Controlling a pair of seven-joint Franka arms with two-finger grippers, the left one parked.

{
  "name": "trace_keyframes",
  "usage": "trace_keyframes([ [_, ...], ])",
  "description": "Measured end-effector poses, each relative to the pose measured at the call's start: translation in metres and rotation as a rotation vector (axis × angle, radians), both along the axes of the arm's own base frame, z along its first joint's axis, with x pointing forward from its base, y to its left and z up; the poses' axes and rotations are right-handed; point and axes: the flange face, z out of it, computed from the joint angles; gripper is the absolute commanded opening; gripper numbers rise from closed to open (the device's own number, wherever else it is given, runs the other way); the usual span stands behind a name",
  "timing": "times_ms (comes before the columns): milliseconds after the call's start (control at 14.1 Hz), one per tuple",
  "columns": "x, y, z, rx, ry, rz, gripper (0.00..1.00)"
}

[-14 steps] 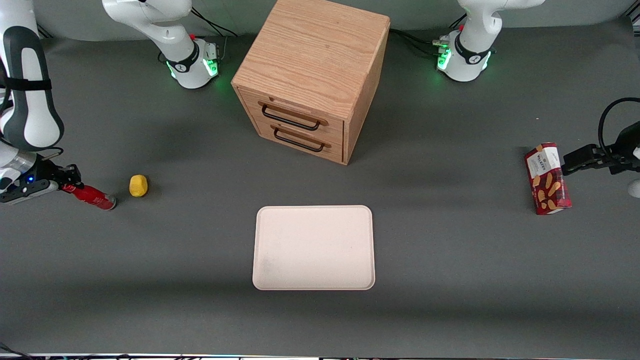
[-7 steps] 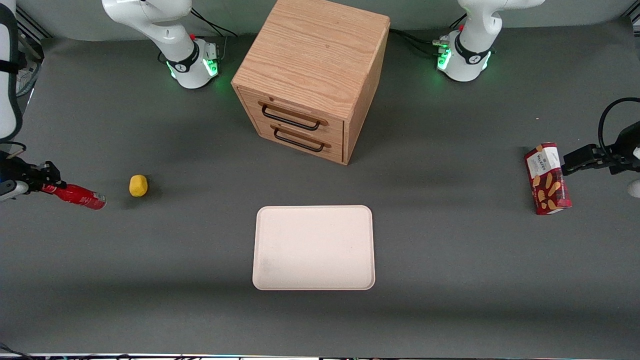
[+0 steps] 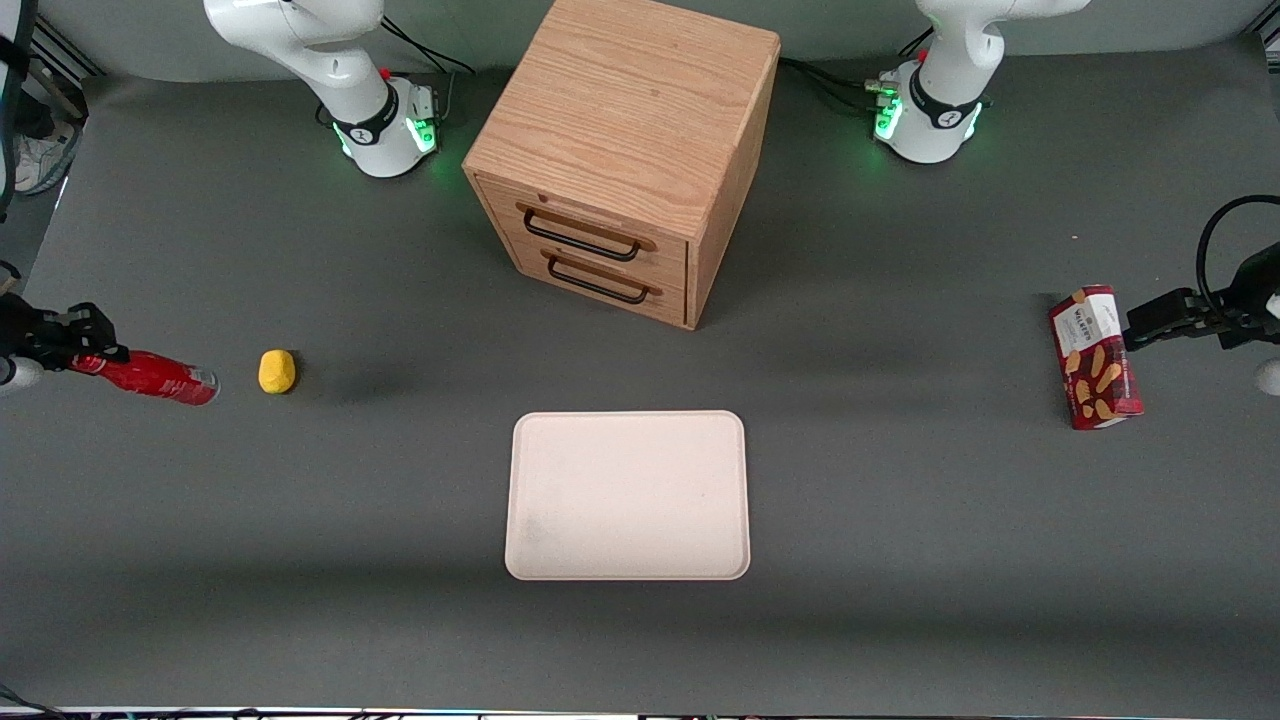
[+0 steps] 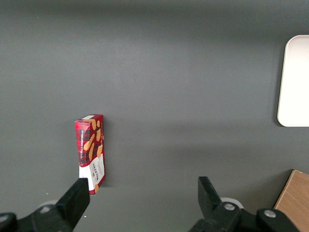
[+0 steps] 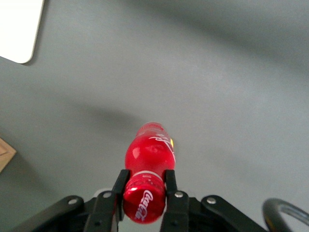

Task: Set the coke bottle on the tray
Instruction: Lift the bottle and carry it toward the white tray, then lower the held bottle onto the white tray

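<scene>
the gripper holds the coke bottle at the working arm's end of the table, with its two fingers clamped on the neck just under the cap, and the bottle's body sticks out nearly level toward the yellow lump. the bottle appears to be clear of the table, judging by the separate shadow below it in the right wrist view. main risk: the grip is on the narrow neck only, so the glossy bottle may pivot or slide out between the fingers during the carry, most likely on a fast swing or a sudden stop. second risk: the silvery base points at the yellow lump, which lies near the straight path to the tray; a low carry could knock it. third risk: release with the bottle lying level may let it roll toward the tray's low rim. compared with one second ago, the bottle is higher and closer to level, and the arm's white upper links have left the front view. the tray, the wooden cabinet and the snack box have not moved.
</scene>
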Motion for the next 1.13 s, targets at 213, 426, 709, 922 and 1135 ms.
trace_keyframes([
  [213,0.001,0.068,0.047,-0.017,-0.027,-0.021,0.0],
  [426,-0.001,0.129,0.065,-0.01,-0.055,-0.045,0.0],
  [709,0.003,0.228,0.046,0.007,-0.033,-0.138,0.0],
  [922,0.018,0.279,0.013,0.021,-0.035,-0.194,0.0],
  [1135,0.031,0.326,-0.032,-0.004,-0.059,-0.237,0.0],
])
